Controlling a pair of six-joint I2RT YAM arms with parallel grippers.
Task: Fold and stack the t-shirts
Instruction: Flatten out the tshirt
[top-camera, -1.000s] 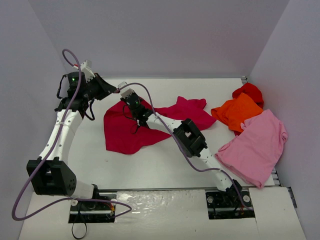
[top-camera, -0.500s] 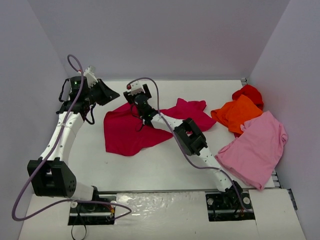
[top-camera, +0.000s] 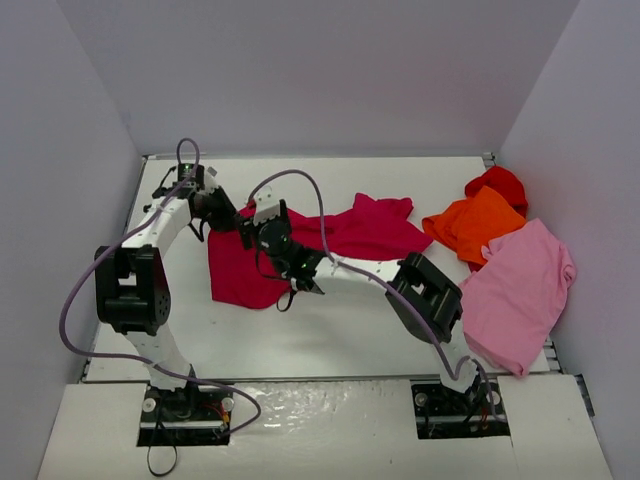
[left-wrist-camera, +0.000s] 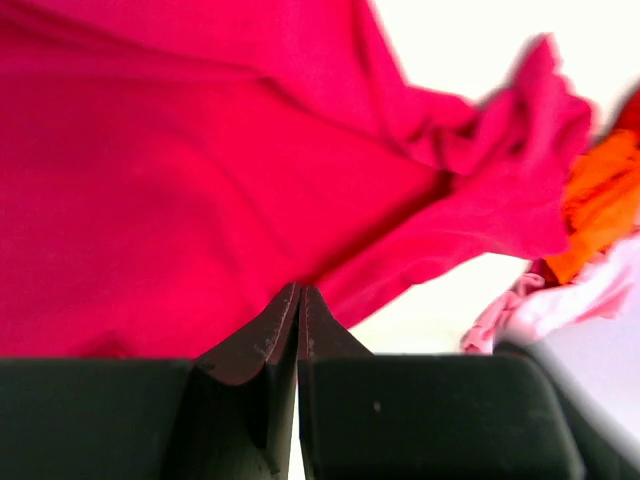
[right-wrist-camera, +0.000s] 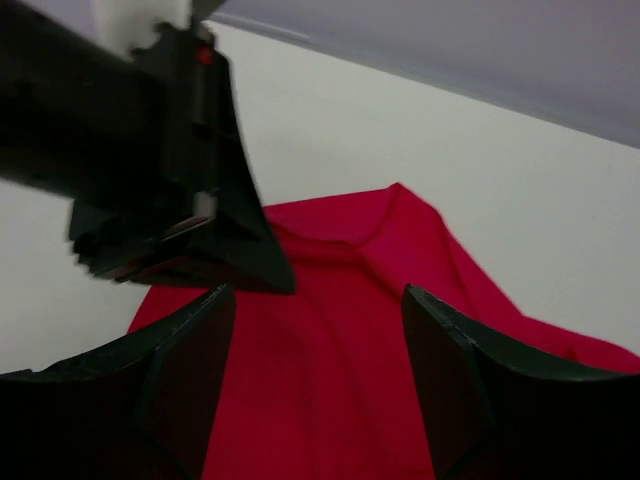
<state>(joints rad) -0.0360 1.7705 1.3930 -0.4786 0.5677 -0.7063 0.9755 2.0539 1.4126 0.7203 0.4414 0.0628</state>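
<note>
The crimson t-shirt (top-camera: 370, 228) lies rumpled across the middle of the desk (top-camera: 330, 335). The left claw (left-wrist-camera: 299, 290) is pressed together at its far left corner, and the right claw (right-wrist-camera: 315, 292) hovers beside it, spread wide.

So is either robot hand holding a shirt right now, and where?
The left gripper is closed but empty above the crimson shirt's far left corner. The right gripper is open and holds nothing.
</note>
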